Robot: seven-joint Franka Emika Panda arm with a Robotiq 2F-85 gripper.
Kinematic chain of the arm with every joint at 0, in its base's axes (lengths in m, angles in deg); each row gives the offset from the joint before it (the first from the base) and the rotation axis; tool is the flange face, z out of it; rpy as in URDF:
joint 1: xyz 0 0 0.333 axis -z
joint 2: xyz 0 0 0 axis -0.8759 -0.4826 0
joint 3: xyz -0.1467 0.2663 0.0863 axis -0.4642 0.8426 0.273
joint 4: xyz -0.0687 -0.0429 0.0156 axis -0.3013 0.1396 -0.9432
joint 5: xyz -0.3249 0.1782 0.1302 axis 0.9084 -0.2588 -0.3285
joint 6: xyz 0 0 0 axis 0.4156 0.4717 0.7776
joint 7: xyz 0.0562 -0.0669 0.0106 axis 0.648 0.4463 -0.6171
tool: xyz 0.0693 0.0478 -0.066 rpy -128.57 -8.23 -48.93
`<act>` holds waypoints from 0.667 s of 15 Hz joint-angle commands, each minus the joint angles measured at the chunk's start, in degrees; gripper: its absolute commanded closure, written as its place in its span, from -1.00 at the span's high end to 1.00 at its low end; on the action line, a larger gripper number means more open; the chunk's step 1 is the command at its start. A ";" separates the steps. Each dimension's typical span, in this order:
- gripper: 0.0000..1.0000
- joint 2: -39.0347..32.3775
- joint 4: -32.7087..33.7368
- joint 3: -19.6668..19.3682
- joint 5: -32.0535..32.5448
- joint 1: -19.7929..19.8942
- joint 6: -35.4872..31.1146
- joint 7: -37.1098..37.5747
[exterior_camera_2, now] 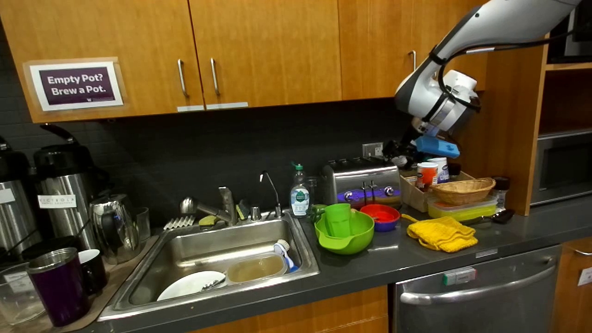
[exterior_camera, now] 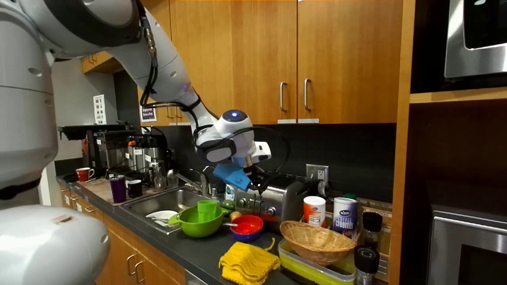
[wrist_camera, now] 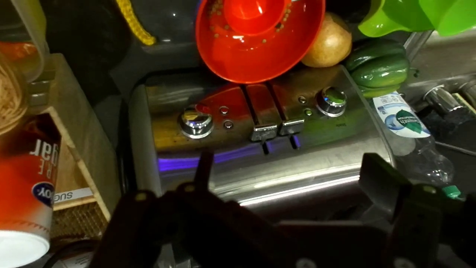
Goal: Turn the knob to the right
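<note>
On the counter [exterior_camera_2: 393, 259] you have a yellow cloth [exterior_camera_2: 442, 234] near a green bowl [exterior_camera_2: 347, 243] holding a green cup [exterior_camera_2: 339, 218], and a wicker basket [exterior_camera_2: 465, 191] atop a plastic container [exterior_camera_2: 455, 211]; a white dish [exterior_camera_2: 185, 284] lies in the sink [exterior_camera_2: 306, 254].

In the wrist view, the gripper [wrist_camera: 288, 162] partly hides the toaster [wrist_camera: 241, 154].

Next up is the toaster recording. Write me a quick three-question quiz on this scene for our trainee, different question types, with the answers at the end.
1. Count: how many large round knobs does the toaster show in the wrist view?
2. True or false: the gripper is open and gripping nothing.
3. Multiple choice: what is inside the green bowl in both exterior views?
A) wicker basket
B) green cup
C) yellow cloth

Key: 1. Two. 2. True. 3. B.
</note>
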State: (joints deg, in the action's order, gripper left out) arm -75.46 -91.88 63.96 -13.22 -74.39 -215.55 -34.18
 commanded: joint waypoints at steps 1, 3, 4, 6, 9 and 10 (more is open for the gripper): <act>1.00 -2.19 3.14 -1.04 -5.07 1.75 6.14 -5.14; 1.00 -2.76 4.66 -1.71 -8.79 3.32 11.54 -10.27; 1.00 -3.34 5.16 -2.17 -9.23 4.08 13.61 -11.94; 1.00 -4.57 6.00 -3.05 -8.18 5.50 17.19 -14.15; 1.00 -6.32 6.94 -3.84 -4.68 6.87 20.02 -14.58; 1.00 -6.77 7.31 -3.84 -4.35 7.09 20.40 -14.80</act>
State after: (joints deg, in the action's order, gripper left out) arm -80.08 -86.71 60.52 -19.14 -67.87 -197.29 -47.80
